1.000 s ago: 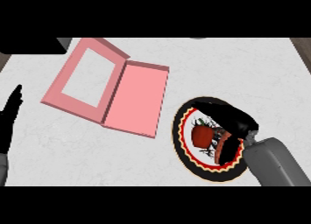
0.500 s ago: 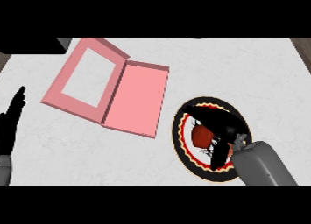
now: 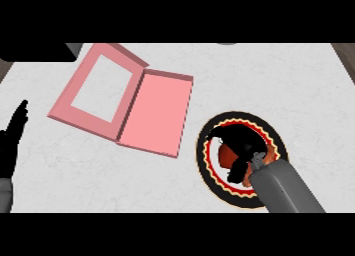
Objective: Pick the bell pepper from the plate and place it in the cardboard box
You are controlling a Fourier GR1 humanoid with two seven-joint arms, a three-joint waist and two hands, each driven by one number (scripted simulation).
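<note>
Gripping now | your right hand [image 3: 244, 146] curls its fingers round the red bell pepper [image 3: 226, 156] | pepper sits on the plate [image 3: 206, 172], front right | pink cardboard box [image 3: 158, 111] lies open, well apart, upper left | your left hand [image 3: 4, 150] rests open, left edge

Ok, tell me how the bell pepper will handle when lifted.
The bell pepper looks rounded and smooth, so it may slip or roll; the right hand curls round it. Probably stiff and light, so the plate should not shift.
</note>
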